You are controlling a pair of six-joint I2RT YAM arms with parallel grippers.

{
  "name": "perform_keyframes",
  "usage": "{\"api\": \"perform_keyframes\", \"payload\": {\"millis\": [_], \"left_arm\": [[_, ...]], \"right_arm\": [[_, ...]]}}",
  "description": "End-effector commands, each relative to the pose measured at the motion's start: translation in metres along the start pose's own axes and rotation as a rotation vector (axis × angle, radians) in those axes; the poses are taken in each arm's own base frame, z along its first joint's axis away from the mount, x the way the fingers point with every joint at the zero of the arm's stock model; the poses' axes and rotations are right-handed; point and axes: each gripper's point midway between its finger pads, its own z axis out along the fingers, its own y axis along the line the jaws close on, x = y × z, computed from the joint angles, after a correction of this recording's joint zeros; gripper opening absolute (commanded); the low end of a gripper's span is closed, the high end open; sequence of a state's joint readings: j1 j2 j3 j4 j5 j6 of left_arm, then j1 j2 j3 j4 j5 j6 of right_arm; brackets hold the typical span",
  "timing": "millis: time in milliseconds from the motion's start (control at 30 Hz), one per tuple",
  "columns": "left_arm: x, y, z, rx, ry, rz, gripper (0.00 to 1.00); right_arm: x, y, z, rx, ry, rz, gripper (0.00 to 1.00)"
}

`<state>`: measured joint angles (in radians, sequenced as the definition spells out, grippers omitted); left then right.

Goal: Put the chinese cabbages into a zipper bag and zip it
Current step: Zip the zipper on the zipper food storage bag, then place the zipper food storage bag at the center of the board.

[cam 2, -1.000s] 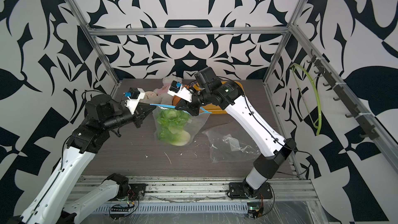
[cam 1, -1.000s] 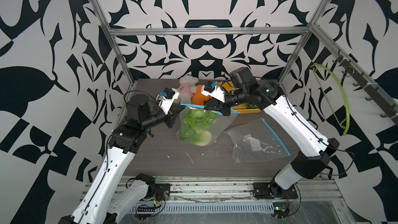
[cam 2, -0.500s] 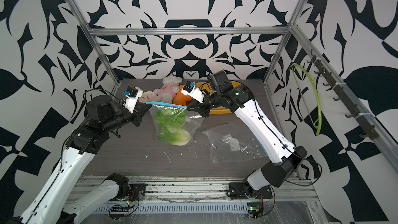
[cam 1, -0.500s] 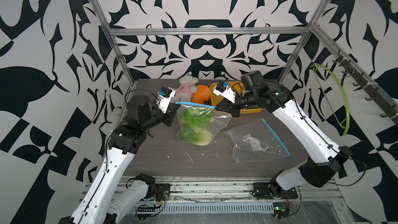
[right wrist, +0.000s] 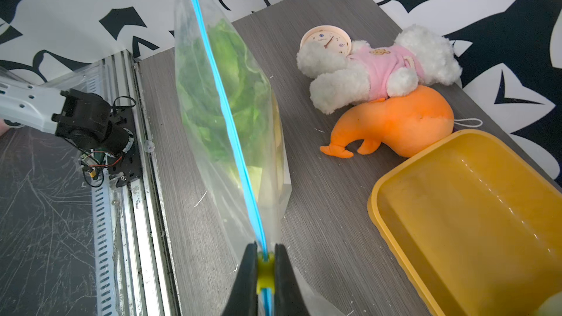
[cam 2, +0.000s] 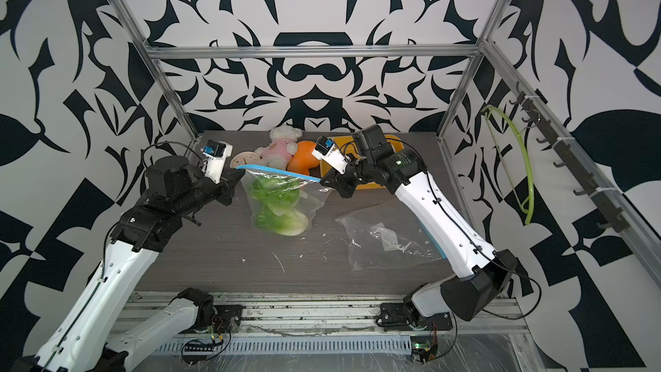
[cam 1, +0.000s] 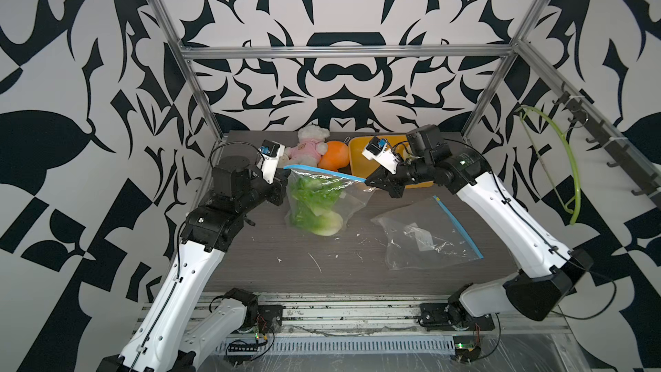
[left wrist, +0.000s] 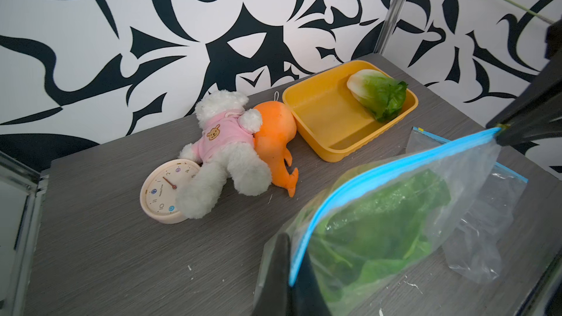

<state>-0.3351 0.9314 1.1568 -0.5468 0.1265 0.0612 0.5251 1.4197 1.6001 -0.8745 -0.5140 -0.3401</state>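
Blue zip strip (right wrist: 219, 86) of the zipper bag (cam 1: 343, 202) runs taut between my two grippers, above the grey table (cam 1: 268, 263). My left gripper (cam 1: 285, 173) is pinched tight on one end of that strip; in the left wrist view my dark fingers (left wrist: 275, 256) close over the bag's corner. My right gripper (right wrist: 265, 253) is clamped on the other end, with its fingers pressed together around the small yellow slider (right wrist: 265, 272). In the right wrist view the strip reads as a single line from slider to far corner.

The bag hangs from the strip with the chinese cabbages (cam 2: 277, 205) inside. Frilly green leaves fill the upper part and a pale stem end sits at the bottom. I cannot count the heads through the film, and I cannot tell whether the bag's bottom rests on the table or hangs just above it. One more cabbage head (left wrist: 378, 92) lies apart in the yellow tray (left wrist: 349, 155) at the back of the table, behind my right gripper.

An empty clear bag (cam 1: 425, 241) lies flat on the table under my right arm. Behind the held bag an orange plush (cam 1: 334, 153) sits just beside the tray. A white teddy (cam 1: 309, 144) in a pink top leans on the plush, with one leg over a small round clock (left wrist: 165, 191).
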Motion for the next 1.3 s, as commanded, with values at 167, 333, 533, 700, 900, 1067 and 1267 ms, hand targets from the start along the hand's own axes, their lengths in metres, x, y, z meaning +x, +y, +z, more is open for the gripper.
{"api": "perform_keyframes", "payload": {"millis": [167,333,533,700,900,1067,1267], "left_arm": [[-0.025,0.025,-0.018,-0.13,-0.082,-0.04,0.0],[-0.021,0.044,-0.027,-0.249,-0.056,-0.06,0.0],[-0.017,0.091,-0.063,-0.547,0.002,-0.017,0.0],[-0.034,0.124,-0.096,-0.75,0.049,0.069,0.0],[-0.03,0.1,-0.072,-0.595,0.005,-0.033,0.0],[0.059,0.055,0.014,-0.483,0.142,-0.065,0.0],[0.169,-0.014,0.092,-0.344,0.323,-0.161,0.0]], "right_arm": [[-0.005,-0.016,-0.014,0.088,-0.016,0.068,0.12],[-0.035,-0.009,-0.02,0.035,-0.127,0.125,0.43],[-0.06,-0.003,-0.022,0.022,-0.284,0.273,0.55],[-0.06,0.018,-0.005,0.025,-0.312,0.339,0.58],[-0.063,0.018,0.008,0.053,-0.399,0.505,0.6],[-0.054,0.005,0.004,0.13,-0.426,0.609,0.61],[-0.025,-0.008,-0.01,0.256,-0.411,0.696,0.62]]}}
